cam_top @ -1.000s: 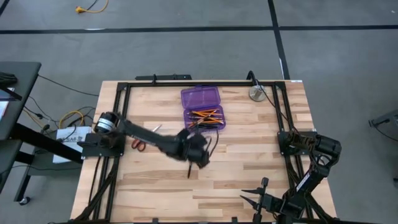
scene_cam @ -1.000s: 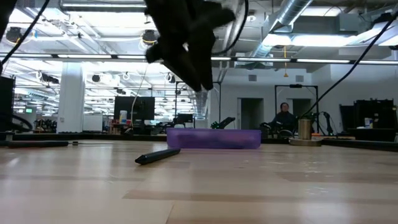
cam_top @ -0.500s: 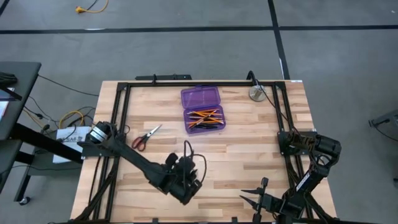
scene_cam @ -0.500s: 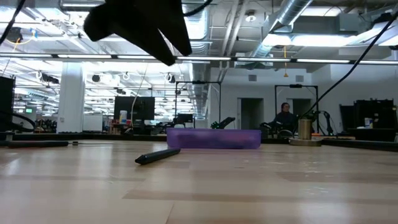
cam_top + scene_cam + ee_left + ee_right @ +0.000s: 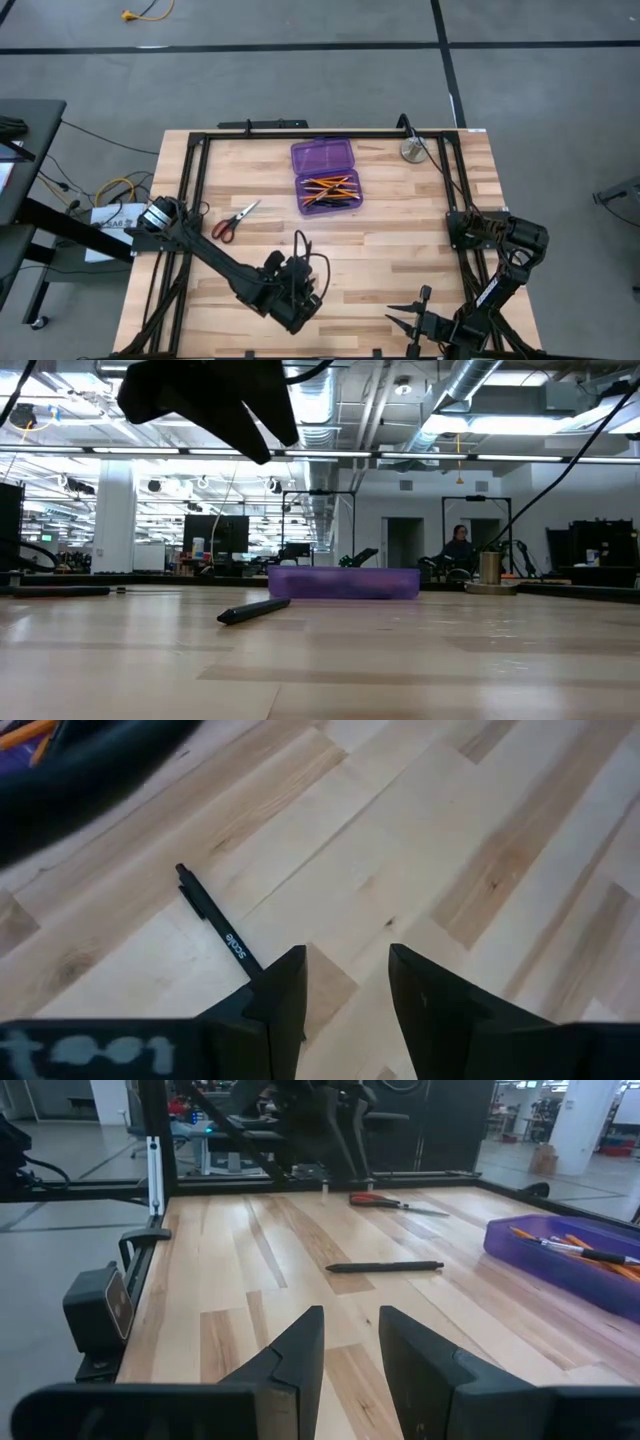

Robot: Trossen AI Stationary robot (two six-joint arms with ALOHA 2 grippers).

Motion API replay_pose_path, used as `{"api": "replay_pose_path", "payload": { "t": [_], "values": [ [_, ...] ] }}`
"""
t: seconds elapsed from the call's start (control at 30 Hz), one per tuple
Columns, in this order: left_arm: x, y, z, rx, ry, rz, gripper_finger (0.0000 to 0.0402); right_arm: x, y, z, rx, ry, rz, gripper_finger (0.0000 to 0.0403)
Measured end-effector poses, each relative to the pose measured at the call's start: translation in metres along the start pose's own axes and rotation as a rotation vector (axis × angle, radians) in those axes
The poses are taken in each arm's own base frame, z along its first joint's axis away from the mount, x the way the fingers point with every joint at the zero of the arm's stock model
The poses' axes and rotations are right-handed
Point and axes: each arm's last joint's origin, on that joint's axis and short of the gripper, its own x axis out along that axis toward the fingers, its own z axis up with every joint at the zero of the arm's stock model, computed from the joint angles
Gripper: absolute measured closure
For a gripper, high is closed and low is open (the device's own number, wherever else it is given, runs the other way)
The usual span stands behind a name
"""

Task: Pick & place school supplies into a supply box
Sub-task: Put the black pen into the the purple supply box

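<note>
While the left tool [image 5: 300,283], fingers apart and empty, is now hovering near the desk's [image 5: 400,250] front edge after leaving the box [image 5: 326,176], a pen [image 5: 301,244] is lying mid-desk, scissors [image 5: 233,220] leftward; pencils [image 5: 330,188] are boxed. Right tool [image 5: 348,1342], apart, is waiting front-right.

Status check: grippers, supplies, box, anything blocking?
Left gripper open, empty, above the black pen. Right gripper parked at the table's near edge, empty. Scissors and pen outside the purple box. Nothing blocking.
</note>
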Motion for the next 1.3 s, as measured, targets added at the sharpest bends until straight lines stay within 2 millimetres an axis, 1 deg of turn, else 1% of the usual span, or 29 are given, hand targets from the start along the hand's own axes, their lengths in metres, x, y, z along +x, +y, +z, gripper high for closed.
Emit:
{"api": "replay_pose_path", "payload": {
  "t": [0.2,0.3,0.53,0.63,0.7,0.97,1.17,1.3],
  "values": [
    [-0.002,-0.001,-0.003,-0.067,0.000,-0.007,0.0271,0.000,0.000,0.000,0.000,0.000,0.000,0.0308],
    [0.002,-0.006,-0.009,-0.100,-0.006,-0.018,0.0271,0.000,0.000,0.000,0.000,0.000,0.000,0.0308],
    [0.034,-0.022,-0.035,-0.113,0.045,-0.050,0.0271,0.005,0.000,0.000,0.005,0.015,-0.007,0.0308],
    [0.041,-0.023,-0.041,-0.109,0.065,-0.050,0.0271,0.009,-0.001,0.000,0.006,0.041,-0.005,0.0308],
    [0.042,-0.025,-0.043,-0.112,0.061,-0.059,0.0271,0.011,-0.001,0.000,0.007,0.049,-0.006,0.0308],
    [0.041,-0.023,-0.044,-0.116,0.068,-0.041,0.0271,0.017,-0.002,0.000,0.008,0.073,-0.014,0.0308],
    [0.048,-0.008,-0.038,-0.091,0.062,0.089,0.0271,0.017,-0.002,0.000,0.008,0.073,-0.014,0.0308],
    [0.060,0.002,-0.028,-0.105,0.064,0.166,0.0271,0.017,-0.002,0.000,0.007,0.073,-0.014,0.0308]
  ]
}}
